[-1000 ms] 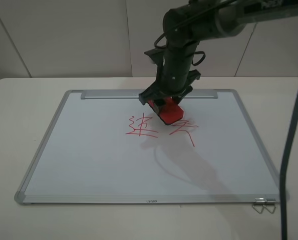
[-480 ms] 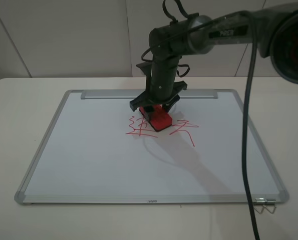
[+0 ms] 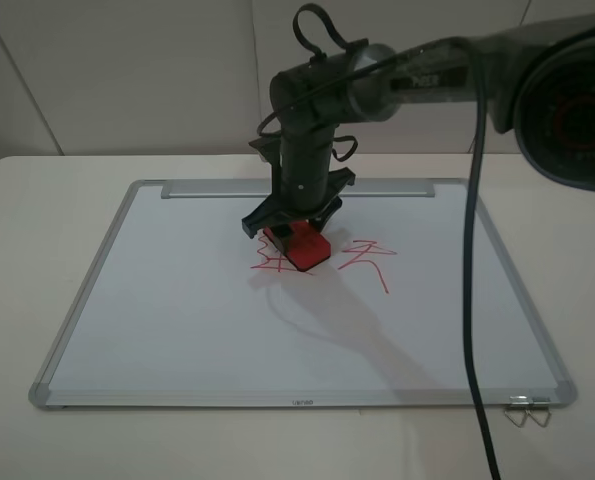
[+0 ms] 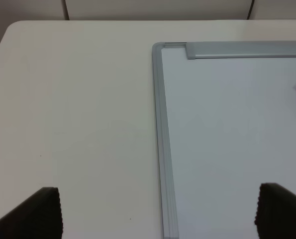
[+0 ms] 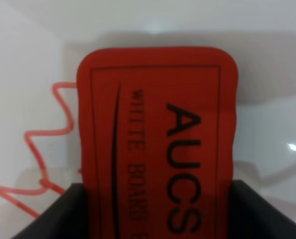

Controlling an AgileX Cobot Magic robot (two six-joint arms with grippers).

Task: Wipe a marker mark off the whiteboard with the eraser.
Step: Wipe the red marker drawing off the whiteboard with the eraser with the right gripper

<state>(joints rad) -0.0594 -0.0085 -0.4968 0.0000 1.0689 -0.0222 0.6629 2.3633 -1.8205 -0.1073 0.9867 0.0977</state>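
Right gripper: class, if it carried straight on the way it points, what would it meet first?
The whiteboard, at the marker mark. The right gripper points down, shut on the eraser, so the eraser's base lands first; it may already touch.

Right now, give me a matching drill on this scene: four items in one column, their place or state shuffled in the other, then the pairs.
Column 1
1. eraser
2. zigzag scribble
3. left pincer
4. metal clips

Column 2
A. open, holding nothing
B. at the whiteboard corner, lower right in the high view
C. gripped in the right pincer, covering part of the many-stroke mark
D. uncovered on the whiteboard, right of the eraser in the high view

Pairs: 1-C, 2-D, 3-A, 4-B
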